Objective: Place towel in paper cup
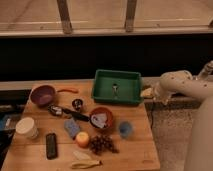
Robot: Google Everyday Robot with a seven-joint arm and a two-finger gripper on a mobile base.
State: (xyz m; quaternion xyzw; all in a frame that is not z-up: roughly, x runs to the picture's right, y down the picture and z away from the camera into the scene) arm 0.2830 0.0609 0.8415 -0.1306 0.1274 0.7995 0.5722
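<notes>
Towel: towel (99,119) lies bunched inside the red-orange bowl (103,109), mid-table, ungrasped.
Paper cup: paper cup (26,127) stands upright near the table's (135,150) left edge, well apart from the towel; no cloth shows in it.
Gripper: gripper (147,93) hangs off the table's right side, just beside the green tray (98,82); pincer wide, holding nothing.
Progress: judged at the start; reach, pick, carry and drop all remain.

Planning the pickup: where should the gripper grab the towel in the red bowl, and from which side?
Probably pinch the towel at its middle, straight down from above: it lies crumpled inside the red-orange bowl, whose rim blocks a sideways approach. The gripper hangs beside the green tray, off the table's right edge.
</notes>
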